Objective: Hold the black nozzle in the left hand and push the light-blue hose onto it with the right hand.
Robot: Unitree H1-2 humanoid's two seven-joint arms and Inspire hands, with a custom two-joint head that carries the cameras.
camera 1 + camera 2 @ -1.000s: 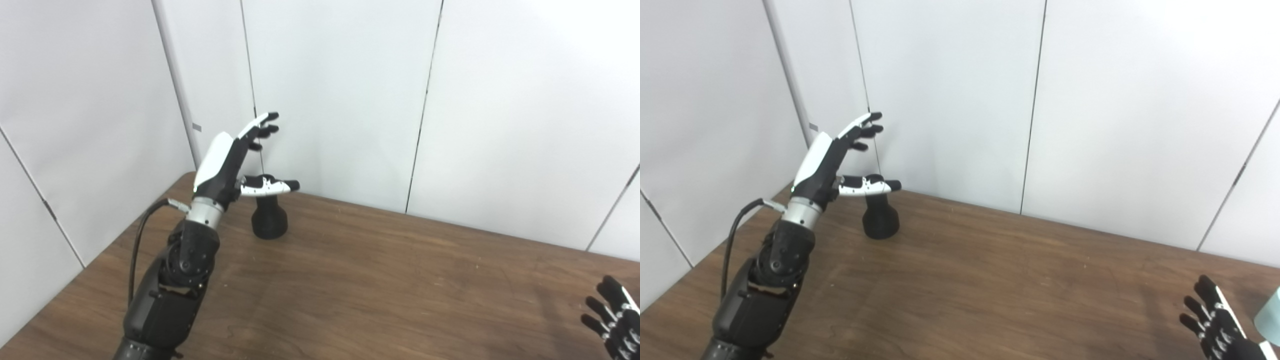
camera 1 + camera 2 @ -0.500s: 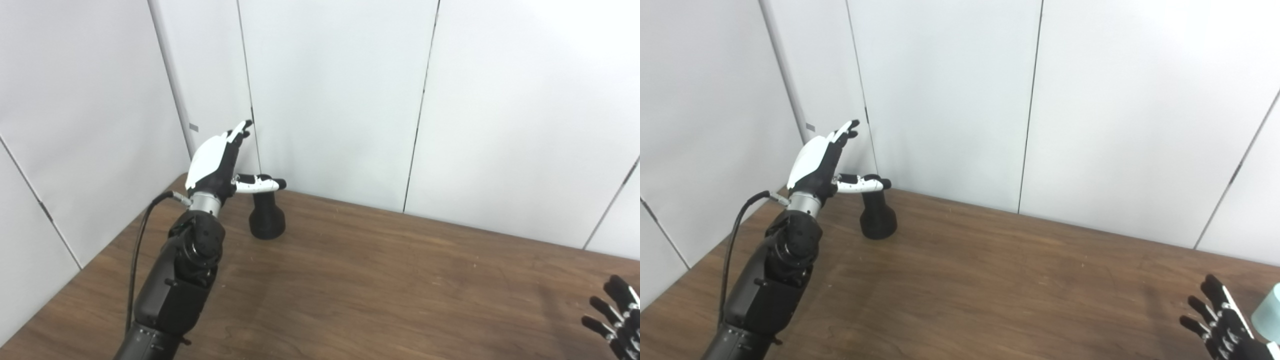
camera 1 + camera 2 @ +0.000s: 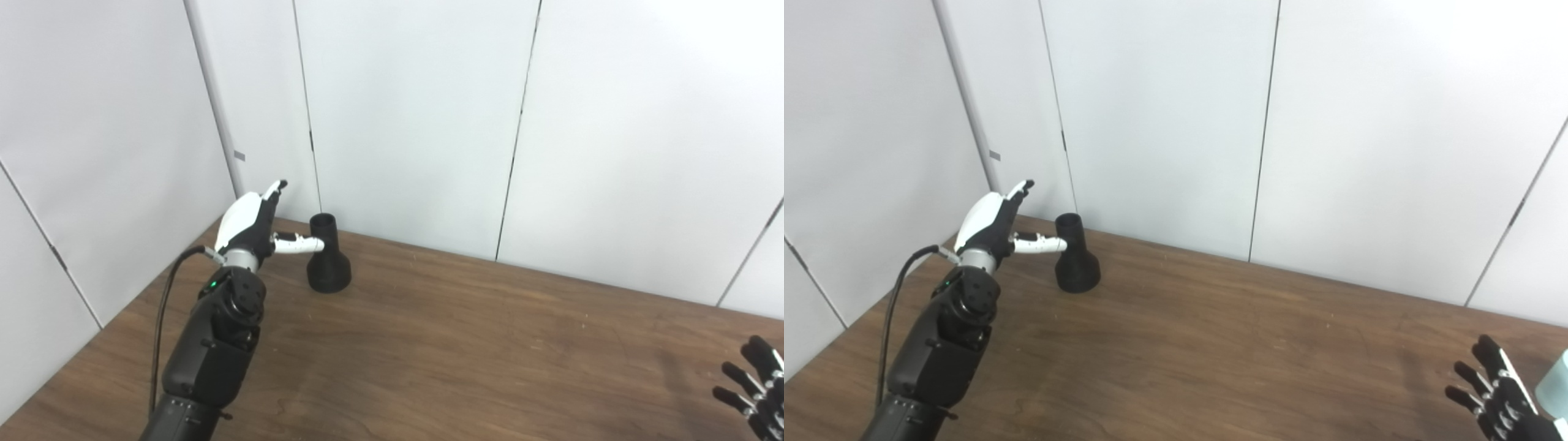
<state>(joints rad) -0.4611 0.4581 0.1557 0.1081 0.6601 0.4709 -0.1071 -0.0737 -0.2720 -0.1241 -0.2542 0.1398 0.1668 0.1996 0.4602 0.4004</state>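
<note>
You are at the reach step: the left hand (image 3: pixel 254 217) is spread wide and empty, thumb just beside the upright black nozzle (image 3: pixel 328 260). Next, close around its neck. The right hand (image 3: pixel 1497 395) waits, fingers apart, holding nothing, beside the light-blue hose (image 3: pixel 1554 383).

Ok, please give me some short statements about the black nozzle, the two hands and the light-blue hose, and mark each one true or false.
1. The black funnel-shaped nozzle stands upright on the brown wooden table. True.
2. The left hand is closed around the nozzle. False: it is open beside the neck, with the thumb reaching toward it.
3. The right hand holds the light-blue hose. False: it is open, and the hose stands beside it at the right edge.
4. The nozzle's wide end is down. True.
5. The hose is already on the nozzle. False: they are far apart.
</note>
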